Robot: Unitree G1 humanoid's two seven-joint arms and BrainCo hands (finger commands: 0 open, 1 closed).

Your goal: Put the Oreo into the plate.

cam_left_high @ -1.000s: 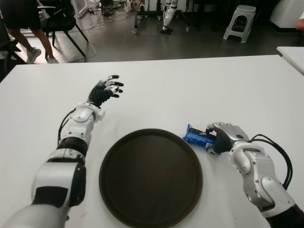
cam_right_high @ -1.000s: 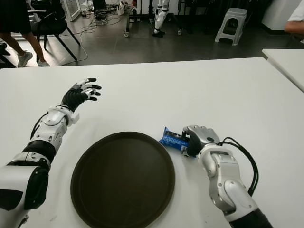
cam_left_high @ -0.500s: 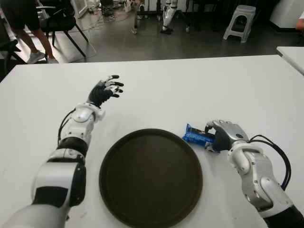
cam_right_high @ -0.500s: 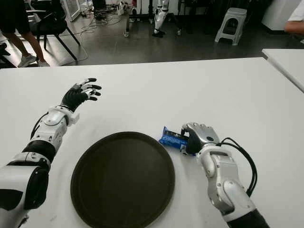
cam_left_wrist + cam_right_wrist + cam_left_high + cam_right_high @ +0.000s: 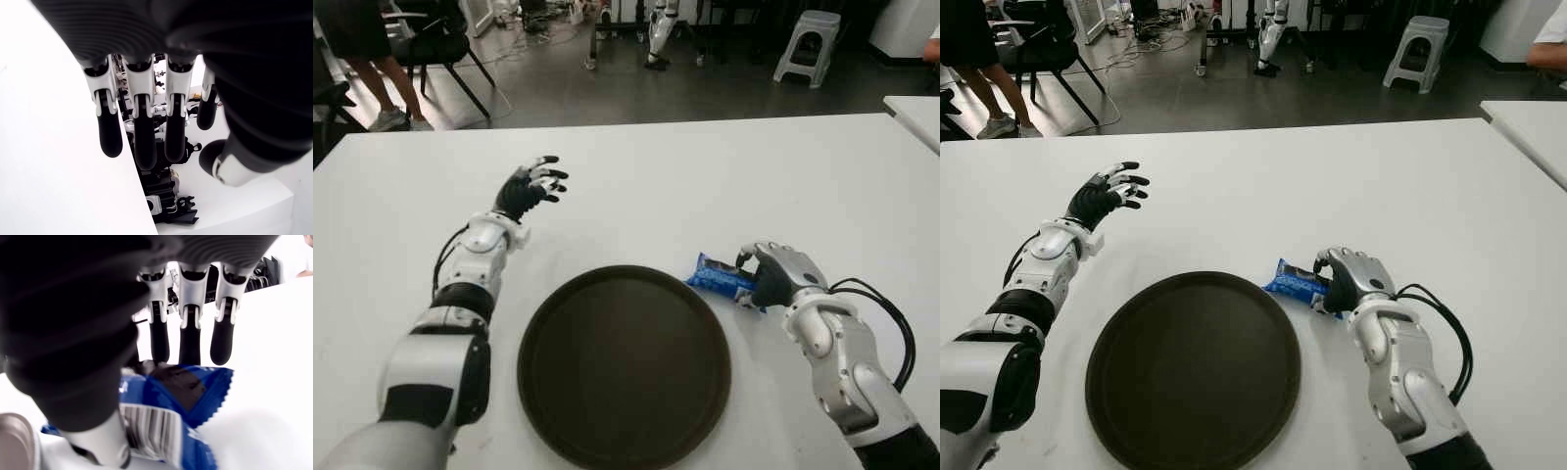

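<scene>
The Oreo (image 5: 713,278) is a blue packet just off the right rim of the round dark plate (image 5: 624,364) on the white table (image 5: 705,176). My right hand (image 5: 771,276) is around the packet's right end, not yet closed on it, and the packet still lies on the table. In the right wrist view the fingers (image 5: 190,340) curl over the Oreo packet (image 5: 188,394) and the thumb is on the near side. My left hand (image 5: 534,183) shows beyond the plate's far left, fingers spread and holding nothing.
A second white table (image 5: 915,110) shows at the far right edge. Beyond the table stand a black chair (image 5: 440,44), a grey stool (image 5: 808,44) and a person's legs (image 5: 372,88). A black cable (image 5: 886,313) loops off my right forearm.
My right hand has risen slightly and edged toward the plate, and the Oreo packet has shifted a little on the table. The left arm has not moved.
</scene>
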